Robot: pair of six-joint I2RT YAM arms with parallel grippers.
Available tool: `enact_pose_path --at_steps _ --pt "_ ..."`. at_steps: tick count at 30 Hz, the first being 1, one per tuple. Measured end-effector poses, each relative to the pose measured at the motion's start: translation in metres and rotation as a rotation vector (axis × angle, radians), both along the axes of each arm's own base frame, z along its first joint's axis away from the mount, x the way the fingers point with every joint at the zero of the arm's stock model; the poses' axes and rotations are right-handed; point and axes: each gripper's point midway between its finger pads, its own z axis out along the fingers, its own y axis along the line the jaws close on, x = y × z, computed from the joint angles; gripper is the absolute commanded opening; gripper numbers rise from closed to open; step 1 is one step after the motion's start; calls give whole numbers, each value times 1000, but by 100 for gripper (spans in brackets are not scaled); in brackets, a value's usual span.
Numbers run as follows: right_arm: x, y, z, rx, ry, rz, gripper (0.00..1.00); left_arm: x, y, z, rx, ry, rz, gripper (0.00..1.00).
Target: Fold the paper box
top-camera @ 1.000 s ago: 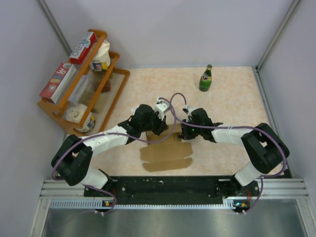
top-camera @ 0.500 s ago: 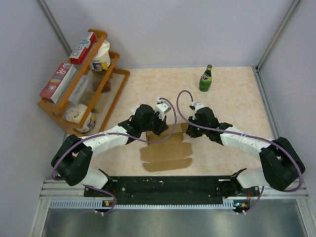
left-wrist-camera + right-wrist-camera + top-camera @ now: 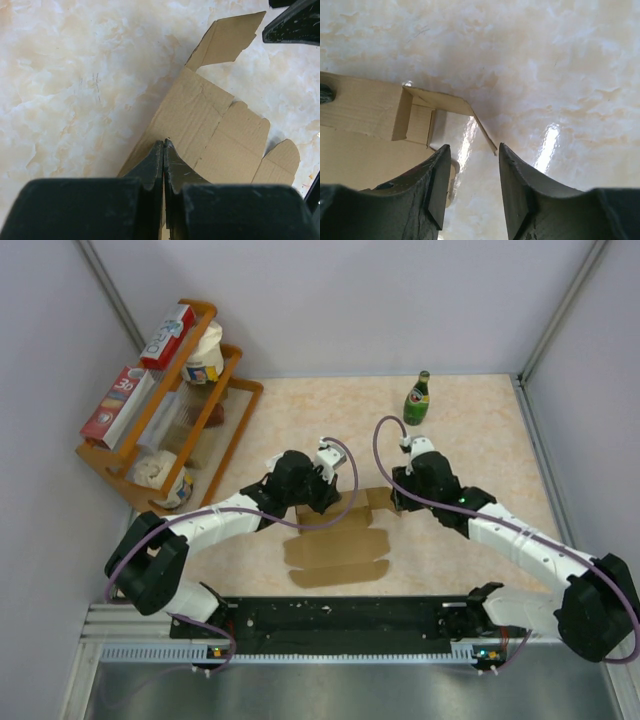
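Brown paper box point(image 3: 335, 545) under left end effector point(image 3: 163, 145), pressed together; right end effector point(image 3: 473, 150) spread; green bottle point(image 3: 417, 400) beyond.

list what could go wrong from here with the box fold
The left gripper only presses its shut tips against a panel of the paper box; a push might slip off or tear it. The right gripper is open beside the raised flap; closing here may catch only its corner and crumple it.

Setting: robot lab test cell. My aluminium base rail point(image 3: 600, 622), 3 plain grey panels point(image 3: 330, 300) enclosing a marble-pattern tabletop point(image 3: 470, 440), 1 wooden rack point(image 3: 200, 308) of groceries point(image 3: 168, 335).
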Motion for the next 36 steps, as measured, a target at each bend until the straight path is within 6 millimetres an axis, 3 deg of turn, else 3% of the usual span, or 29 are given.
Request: enact_pose_path --at_steps 8,17,29,36 --pt "7 -3 7 -95 -10 57 51 0 0 0 1 -1 -1 0" --pt "6 -7 -10 -153 36 106 35 0 0 0 1 -2 -1 0" --pt "12 -4 -15 -91 64 123 33 0 0 0 2 -1 -1 0" --pt "14 3 -19 -70 71 154 25 0 0 0 2 -1 -1 0"
